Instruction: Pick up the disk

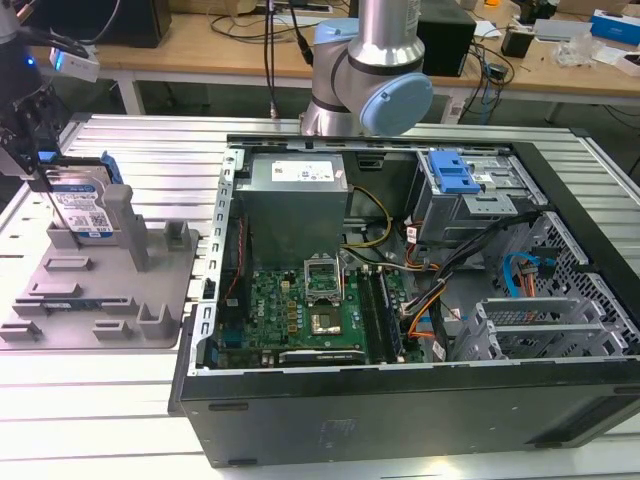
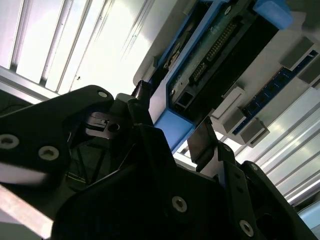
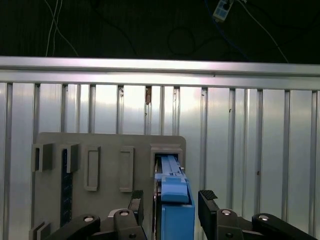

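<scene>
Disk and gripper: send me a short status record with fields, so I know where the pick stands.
disk: standing on edge in the fixture tray, at the exterior view's left
gripper: open, straddling the disk's blue rail in the first wrist view
fingers: one on each side of the disk, with a gap visible on both sides
grasp: not closed on the disk
lifted: no, the disk sits in the tray
nearby: open computer case, at the exterior view's right
</scene>
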